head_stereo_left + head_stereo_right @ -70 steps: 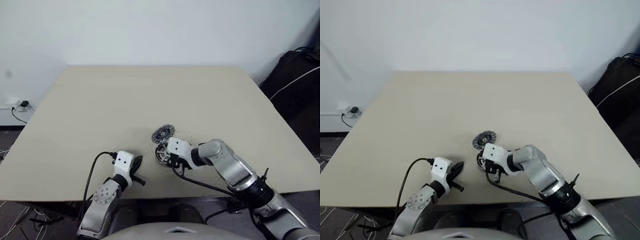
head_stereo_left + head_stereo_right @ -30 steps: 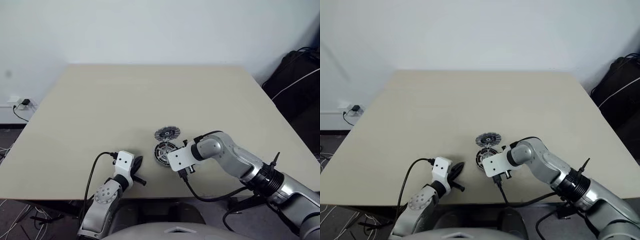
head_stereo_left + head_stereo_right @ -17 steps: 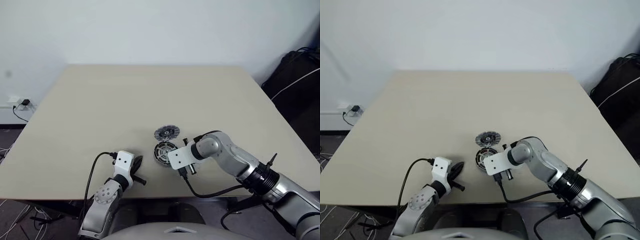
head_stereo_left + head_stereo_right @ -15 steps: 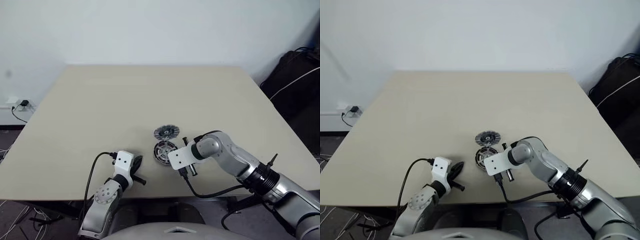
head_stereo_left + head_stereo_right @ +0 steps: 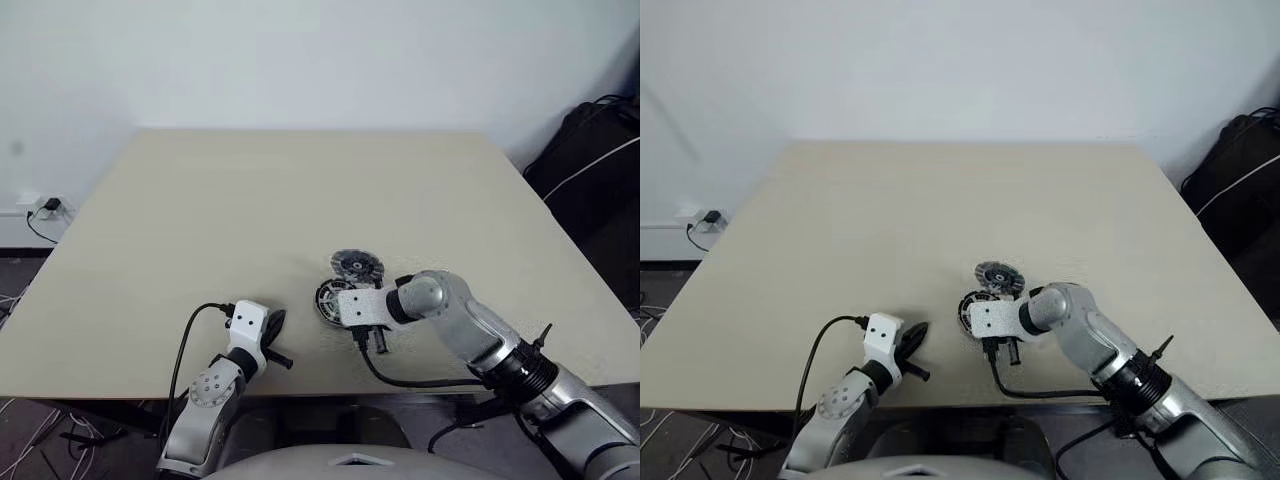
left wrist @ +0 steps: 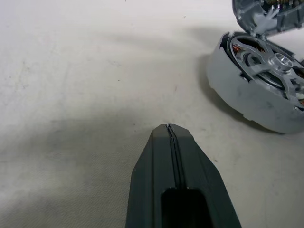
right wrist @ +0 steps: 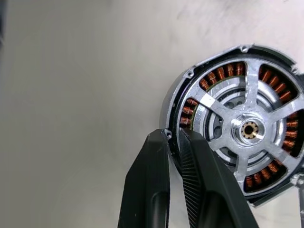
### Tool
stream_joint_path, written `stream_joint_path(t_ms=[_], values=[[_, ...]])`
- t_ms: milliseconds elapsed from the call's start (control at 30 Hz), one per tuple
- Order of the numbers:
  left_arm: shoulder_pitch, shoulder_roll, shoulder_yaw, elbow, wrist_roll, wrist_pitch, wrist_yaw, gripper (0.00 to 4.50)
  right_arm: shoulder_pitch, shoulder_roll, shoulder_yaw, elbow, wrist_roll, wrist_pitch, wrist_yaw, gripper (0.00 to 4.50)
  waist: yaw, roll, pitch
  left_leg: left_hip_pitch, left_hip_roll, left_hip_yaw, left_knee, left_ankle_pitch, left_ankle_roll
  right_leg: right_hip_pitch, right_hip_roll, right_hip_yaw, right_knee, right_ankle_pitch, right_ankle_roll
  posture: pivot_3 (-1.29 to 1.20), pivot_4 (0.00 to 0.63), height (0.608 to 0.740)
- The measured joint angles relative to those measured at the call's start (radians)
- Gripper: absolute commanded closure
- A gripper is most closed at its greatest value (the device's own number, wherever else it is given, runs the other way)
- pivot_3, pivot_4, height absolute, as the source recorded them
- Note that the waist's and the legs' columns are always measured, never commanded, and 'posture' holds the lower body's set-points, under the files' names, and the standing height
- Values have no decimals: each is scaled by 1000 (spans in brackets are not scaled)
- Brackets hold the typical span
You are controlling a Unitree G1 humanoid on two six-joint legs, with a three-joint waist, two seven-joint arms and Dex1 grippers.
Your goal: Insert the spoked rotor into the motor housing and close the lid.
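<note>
Near the front edge of the beige table (image 5: 200,200) sits the motor housing (image 7: 199,102), and the spoked rotor (image 7: 249,128) is already dropped inside it: through the silver spokes you can see the copper windings ringing the hub. The right gripper (image 7: 173,142) comes down onto the housing's rim at about eight o'clock of the disc as the right wrist camera sees it. One black finger lies outside the rim, the other just inside over the windings, and the two are nearly together, pinching the thin silver wall between them. In the head view that gripper's white wrist block covers the right part of the housing (image 5: 330,298).

The lid (image 5: 356,264) is off. It lies at roughly one o'clock from the housing, just beside it and looking as though it leans against the housing's far edge; the left wrist view shows its rim (image 6: 266,14) tilted up over the housing.

The left gripper (image 6: 170,137) rests low over the table with its fingers pressed flat together, holding nothing. The housing lies ahead of it at about two o'clock, clearly apart from the fingertips. In the head view this gripper (image 5: 275,335) sits to the left of the housing
</note>
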Motion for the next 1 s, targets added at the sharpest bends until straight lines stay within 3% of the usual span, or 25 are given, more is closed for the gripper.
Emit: stream_joint_path(t_ms=[200, 433, 833, 1000], values=[[-1, 0, 0, 5, -1, -7, -1, 4500, 31, 78, -47, -134, 95, 393, -45, 4397, 0, 0, 0, 0, 0, 0, 0, 0, 0, 0, -1, 0, 0, 0, -1, 0, 0, 740], [-7, 0, -1, 11, -2, -22, -9, 4500, 25, 253, -122, -189, 160, 796, -244, 4398, -1, 1, -1, 0, 0, 0, 0, 0, 0, 0, -1, 0, 0, 0, -1, 0, 0, 740], [-8, 0, 1, 30, -2, -24, -21, 4500, -7, 492, -269, -100, 245, 953, -542, 4398, -4, 3, -2, 0, -1, 1, -1, 1, -2, 0, -1, 0, 0, 1, 2, 0, 0, 740], [-8, 1, 2, 31, -2, -27, -21, 4500, -21, 527, -298, -53, 289, 946, -610, 4398, -5, 4, -2, 0, -1, 1, -1, 1, -3, 0, -1, 1, 0, 3, 3, 0, 0, 740]])
